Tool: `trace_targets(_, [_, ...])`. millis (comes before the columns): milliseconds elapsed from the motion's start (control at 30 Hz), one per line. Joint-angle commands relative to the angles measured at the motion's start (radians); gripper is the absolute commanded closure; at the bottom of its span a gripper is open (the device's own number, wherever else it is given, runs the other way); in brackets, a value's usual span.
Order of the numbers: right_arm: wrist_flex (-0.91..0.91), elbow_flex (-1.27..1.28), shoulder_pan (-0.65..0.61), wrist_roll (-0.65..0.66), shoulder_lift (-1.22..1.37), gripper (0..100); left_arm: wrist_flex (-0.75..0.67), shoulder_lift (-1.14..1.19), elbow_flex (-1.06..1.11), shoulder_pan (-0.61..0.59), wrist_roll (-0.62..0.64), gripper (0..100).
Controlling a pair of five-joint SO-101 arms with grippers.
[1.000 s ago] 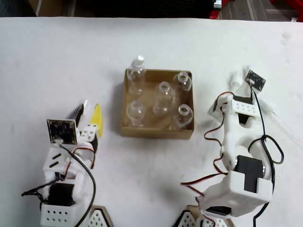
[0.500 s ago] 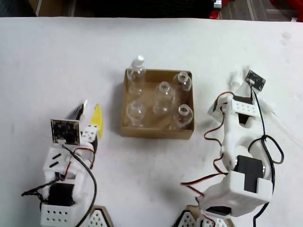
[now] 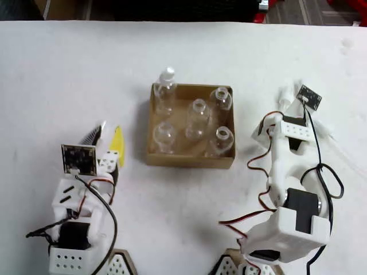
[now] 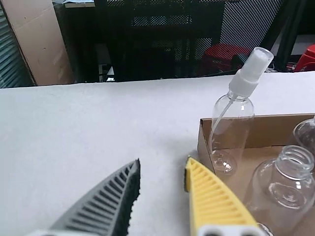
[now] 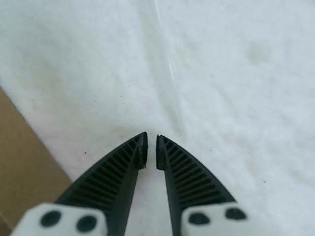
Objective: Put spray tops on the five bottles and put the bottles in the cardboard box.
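Nearest, toward the near left corner of the white bench [image 3: 69, 63], the left hand [image 4: 162, 167], with one ribbed grey finger and one yellow, stood wide and held nothing. It was near the left wall of the shallow brown cardboard box [image 3: 189, 161].

Toward the right edge, the right hand [image 5: 150, 146] was closed to a sliver. A thin clear dip tube [image 5: 167, 64] ran away from its black tips; whether they pinched it could not be told. The loose white spray top [image 3: 282, 96] lay just beyond that hand.

Mid-bench, all five clear plastic bottles [image 3: 198, 114] stood close together in the box. Only the capped bottle [image 4: 234, 113], in the far left corner, wore a top.

The likeliest trouble looked to be the tube. It was slim and springy, so it could slip from a narrow grip or miss a neck and bend. The light bottles, packed near each other, could tip when a hand pressed between them, and the box itself could slide across the bench.
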Motion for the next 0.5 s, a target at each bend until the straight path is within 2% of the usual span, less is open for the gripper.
trace_targets(0, [-0.015, -0.026, 0.002, 0.008, -0.004, 97.8, 0.003, -0.01, -0.058, -0.038, -0.014, 86])
trace_targets(100, [-0.015, -0.026, 0.002, 0.008, -0.004, 97.8, 0.006, -0.005, -0.13, -0.156, -0.006, 86])
trace_targets(167, [-0.015, -0.026, 0.002, 0.008, -0.004, 97.8, 0.008, -0.005, -0.153, -0.194, 0.002, 86])
trace_targets(467, [-0.015, -0.026, 0.002, 0.008, -0.004, 97.8, 0.186, -0.004, -0.358, -0.173, 0.0, 86])
